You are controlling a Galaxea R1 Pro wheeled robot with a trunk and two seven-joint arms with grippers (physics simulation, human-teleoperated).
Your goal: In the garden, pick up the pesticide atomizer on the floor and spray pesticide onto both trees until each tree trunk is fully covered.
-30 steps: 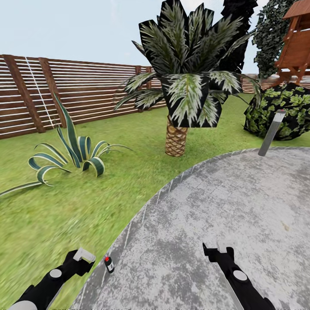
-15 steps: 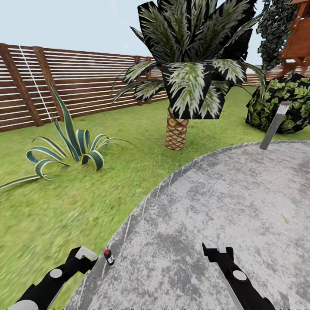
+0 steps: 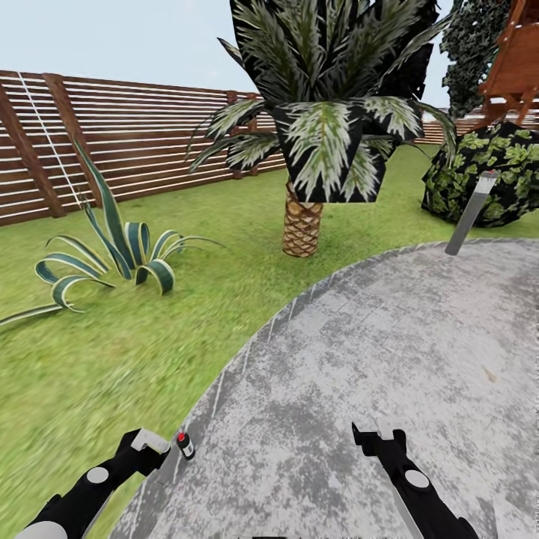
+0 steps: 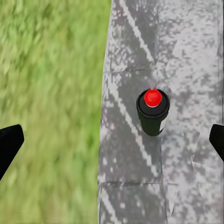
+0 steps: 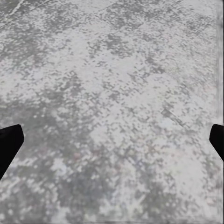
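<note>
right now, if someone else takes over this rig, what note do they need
Left claw: open, holding nothing, low over the edge where the grey paving meets the grass.
Right claw: open, holding nothing, over bare paving.
Pesticide atomizer: upright on the paving near the grass edge, red cap on top, between the left claw's fingers in the left wrist view but not touched. In the head view it stands just beside the left claw.
Done: robot has reached the atomizer.
Left: grasp and lift it, find both trees, spray each trunk. The palm ahead is not a target.
</note>
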